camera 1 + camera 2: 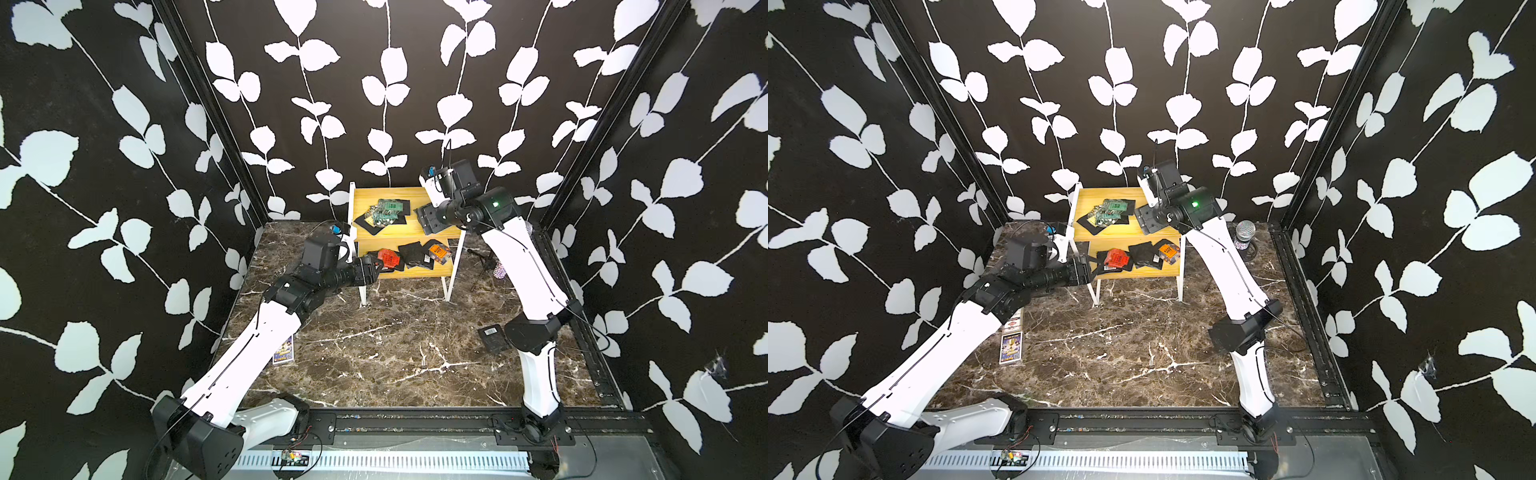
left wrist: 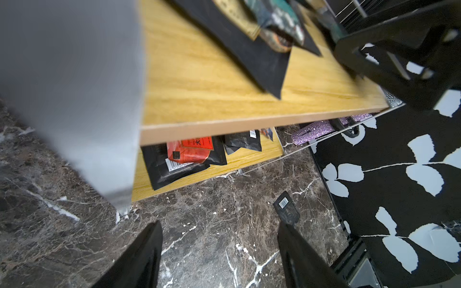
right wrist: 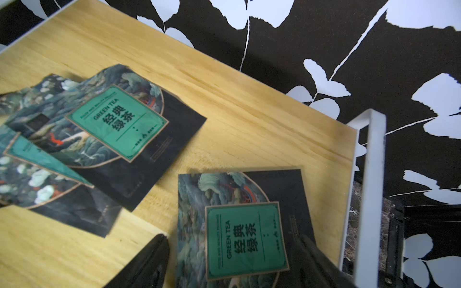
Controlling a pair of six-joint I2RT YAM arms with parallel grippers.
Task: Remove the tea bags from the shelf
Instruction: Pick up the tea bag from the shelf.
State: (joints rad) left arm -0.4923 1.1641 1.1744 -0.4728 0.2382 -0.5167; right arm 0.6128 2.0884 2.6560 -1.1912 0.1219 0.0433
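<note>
The shelf stands at the back of the marble table. Green tea bags lie piled on its upper board. Red, black and orange tea bags lie on the lower board. My right gripper is open over the upper board's right end, its fingers on either side of a green tea bag. At the lower board's left end my left gripper is open and empty, just short of the red tea bag. Another tea bag lies on the table.
A glittery microphone on a small tripod stands right of the shelf. Printed cards lie on the table beside the left arm. The shelf's white leg is very close to the left wrist camera. Patterned walls close in three sides.
</note>
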